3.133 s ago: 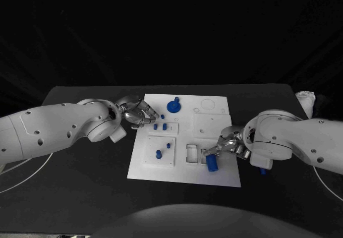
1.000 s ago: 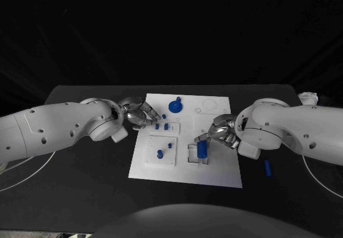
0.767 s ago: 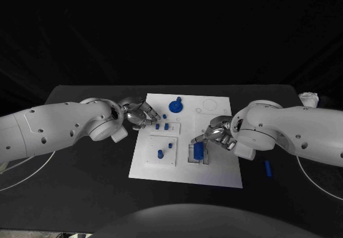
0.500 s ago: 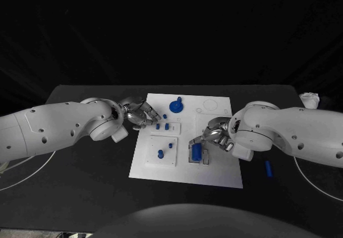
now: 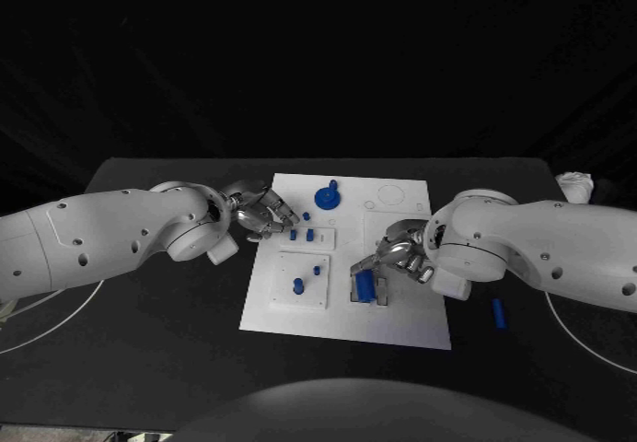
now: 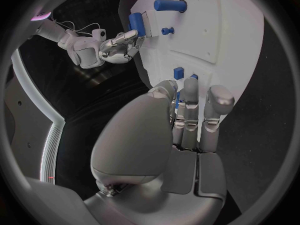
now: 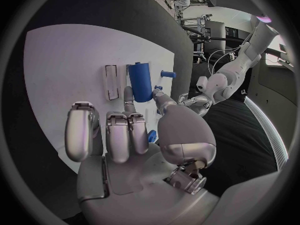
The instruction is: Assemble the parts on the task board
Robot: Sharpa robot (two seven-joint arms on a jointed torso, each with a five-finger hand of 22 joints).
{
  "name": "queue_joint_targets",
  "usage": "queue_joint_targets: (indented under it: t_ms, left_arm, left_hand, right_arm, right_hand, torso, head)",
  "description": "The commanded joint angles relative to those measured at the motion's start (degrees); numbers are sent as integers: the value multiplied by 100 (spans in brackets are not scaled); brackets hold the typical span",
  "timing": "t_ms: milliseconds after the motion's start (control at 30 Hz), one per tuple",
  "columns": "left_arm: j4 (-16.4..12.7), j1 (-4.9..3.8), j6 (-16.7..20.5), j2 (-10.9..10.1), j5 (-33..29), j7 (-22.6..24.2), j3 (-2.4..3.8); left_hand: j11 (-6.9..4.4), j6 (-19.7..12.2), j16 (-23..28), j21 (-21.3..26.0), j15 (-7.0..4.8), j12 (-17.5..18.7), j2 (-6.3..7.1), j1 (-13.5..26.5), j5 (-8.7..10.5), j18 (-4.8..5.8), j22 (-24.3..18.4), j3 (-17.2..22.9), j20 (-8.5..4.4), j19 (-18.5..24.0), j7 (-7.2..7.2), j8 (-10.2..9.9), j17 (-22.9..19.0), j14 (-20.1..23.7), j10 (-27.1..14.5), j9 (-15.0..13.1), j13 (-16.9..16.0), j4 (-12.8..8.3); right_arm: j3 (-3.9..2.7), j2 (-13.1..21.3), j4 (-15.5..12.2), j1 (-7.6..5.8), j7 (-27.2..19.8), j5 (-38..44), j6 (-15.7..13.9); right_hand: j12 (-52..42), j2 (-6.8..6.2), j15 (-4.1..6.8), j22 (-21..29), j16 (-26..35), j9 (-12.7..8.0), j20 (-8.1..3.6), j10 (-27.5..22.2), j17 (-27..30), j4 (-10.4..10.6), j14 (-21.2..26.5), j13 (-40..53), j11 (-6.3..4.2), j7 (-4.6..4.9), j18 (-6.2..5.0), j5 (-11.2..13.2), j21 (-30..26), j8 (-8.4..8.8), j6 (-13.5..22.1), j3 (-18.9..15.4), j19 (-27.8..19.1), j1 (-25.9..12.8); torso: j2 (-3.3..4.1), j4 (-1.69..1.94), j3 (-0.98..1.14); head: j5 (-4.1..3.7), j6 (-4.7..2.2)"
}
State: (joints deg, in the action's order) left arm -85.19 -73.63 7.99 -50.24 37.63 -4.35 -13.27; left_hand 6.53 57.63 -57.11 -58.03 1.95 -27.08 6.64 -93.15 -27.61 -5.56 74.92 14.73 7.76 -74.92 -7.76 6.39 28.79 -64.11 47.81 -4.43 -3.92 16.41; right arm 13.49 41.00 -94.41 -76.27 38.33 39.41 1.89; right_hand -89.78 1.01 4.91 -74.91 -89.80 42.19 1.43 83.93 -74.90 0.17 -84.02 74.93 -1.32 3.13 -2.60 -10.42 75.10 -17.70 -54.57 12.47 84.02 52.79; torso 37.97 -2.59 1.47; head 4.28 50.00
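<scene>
The white task board (image 5: 399,313) lies mid-table. My right hand (image 5: 402,256) holds a blue cylinder (image 5: 364,284) at the board's rectangular slot (image 7: 111,81). In the right wrist view the cylinder (image 7: 140,81) stands at my fingertips (image 7: 129,98), beside the slot. My left hand (image 5: 263,214) rests at the board's left edge with its fingers curled in. A sliver of a small blue peg (image 6: 177,104) shows between thumb and finger. Two short pegs (image 5: 304,235) stand in the board just beside that hand. A blue knob (image 5: 325,196) sits near the far edge.
More blue parts (image 5: 304,281) stand in the square plate at the board's near left. A loose blue piece (image 5: 499,313) lies on the black table right of the board, near my right arm. A pale cable (image 5: 53,322) curves over the table at the left.
My right hand has carried the blue cylinder left from the board's near right corner to the rectangular slot. The left hand has stayed in place.
</scene>
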Motion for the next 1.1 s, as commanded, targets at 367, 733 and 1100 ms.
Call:
queue_joint_targets:
  t_ms: [367,733,1100]
  left_arm:
    - [-13,0,-150,11,-13,-47,3]
    - [-13,0,-180,14,29,-78,3]
    - [-12,0,-228,17,55,-125,3]
  left_hand:
    - [31,-30,-4,32,15,-22,-3,-7,-256,-89,647,82,22,51,-32,19,-47,46,21,2,12,4]
    - [32,-32,-6,33,15,-25,2,-11,-297,-90,647,90,23,52,-32,18,-54,47,23,3,12,4]
    - [32,-32,-7,39,15,-27,3,-17,-328,-91,646,98,23,56,-31,19,-60,48,25,3,12,3]
  right_arm:
    - [1,4,35,40,18,155,150]
    - [1,49,46,51,13,170,157]
    - [1,120,27,65,-5,170,100]
  right_hand:
    - [-22,58,-57,-1055,-20,8,57,607,-1510,193,-598,1507,42,18,-79,396,-74,44,16,-228,15,-226]
    - [-22,86,-52,-1044,-20,6,54,607,-1510,413,-598,1507,37,15,-88,495,-125,78,9,-422,6,-446]
    - [-22,-78,-52,-1038,-20,8,52,607,-1510,689,-598,1507,39,18,-93,759,-168,121,8,-793,2,-760]
  torso:
    - [-1,0,1]
    - [3,2,2]
    - [1,3,2]
  head:
    - [20,0]
    - [18,0]
    - [43,0]
